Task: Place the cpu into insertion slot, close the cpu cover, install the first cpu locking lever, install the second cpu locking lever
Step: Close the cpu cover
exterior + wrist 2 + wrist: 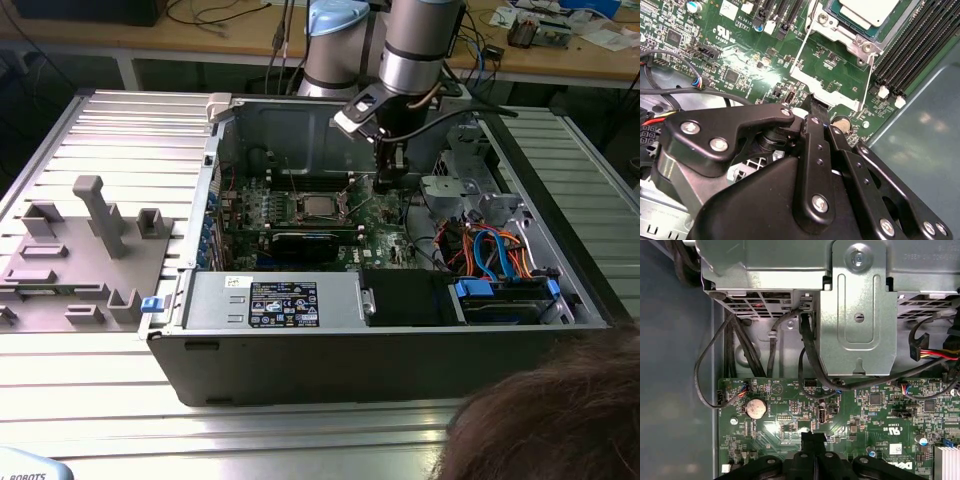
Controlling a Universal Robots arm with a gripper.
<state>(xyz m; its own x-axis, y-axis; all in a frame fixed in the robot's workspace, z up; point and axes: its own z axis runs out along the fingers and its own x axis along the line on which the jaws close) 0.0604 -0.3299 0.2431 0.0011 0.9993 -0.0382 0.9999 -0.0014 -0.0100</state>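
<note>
Exterior view: we see the gripper (389,183) just beside the insertion slot (303,208). Second wrist view: the cpu (867,10) sits in that slot, the cpu cover (832,94) open beside it. First wrist view: our fingertips (809,438) meet, narrow.

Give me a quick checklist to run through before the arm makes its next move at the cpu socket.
1. cpu seated in the insertion slot: ok, lying flat inside the rim.
2. cpu cover closed: not ok, it stands open, with green board showing through its cut-out.
3. End effector at the cover: ok, its shut tip is by the cover's near edge; contact cannot tell.
4. Black cable clear: cannot tell, it passes behind the end effector's body.
5. Person's head clear of the arm: ok, outside the computer case.
</note>
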